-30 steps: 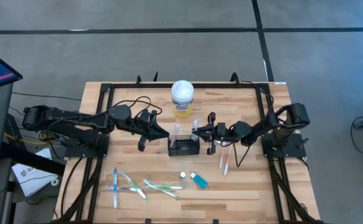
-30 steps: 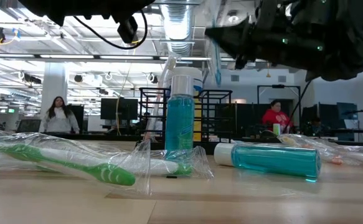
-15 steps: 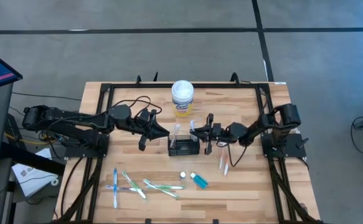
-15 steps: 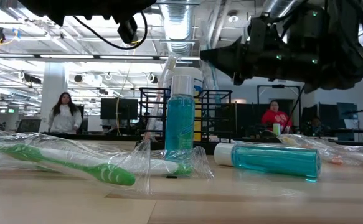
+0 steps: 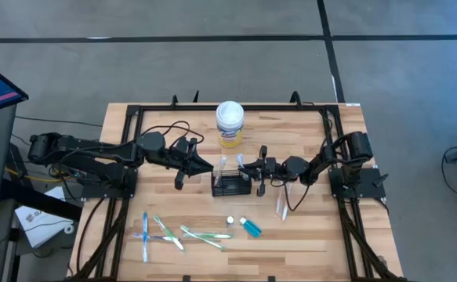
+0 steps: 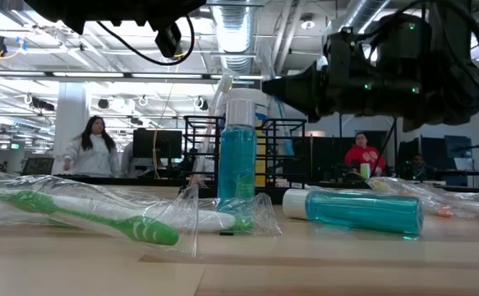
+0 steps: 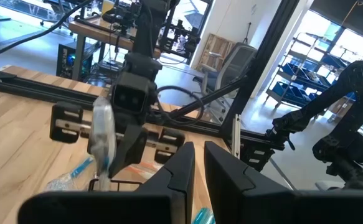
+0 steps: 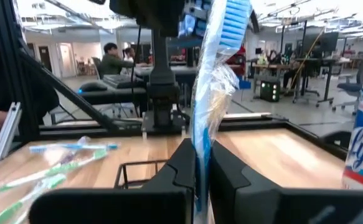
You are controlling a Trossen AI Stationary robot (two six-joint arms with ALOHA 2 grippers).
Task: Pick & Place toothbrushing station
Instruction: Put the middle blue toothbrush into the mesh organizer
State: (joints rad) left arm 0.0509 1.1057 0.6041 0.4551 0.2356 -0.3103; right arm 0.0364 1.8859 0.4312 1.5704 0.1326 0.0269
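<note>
The black wire-mesh caddy stands on the table's middle, and a wrapped toothbrush sticks up from it. My right gripper is at the caddy's right end, shut on a blue toothbrush in clear wrap. It also shows in the low view and in its own wrist view. My left gripper hovers just left of the caddy, shut and empty; its fingers show in the left wrist view. My right gripper pinches the wrapped toothbrush's handle between its two fingers. The fingers come level from the table's right and lie across the brush. The brush stands about upright, bristle head up, its lower end down at the caddy; whether it touches, I cannot tell.
A white-lidded, yellow-labelled canister stands behind the caddy. Several wrapped toothbrushes lie near the front left, two more right of the caddy. One blue bottle stands upright and one lies at the front middle. People show in the room behind.
My right gripper has gone a little down. The blue toothbrush has gone with it, still upright, at the caddy's right end.
</note>
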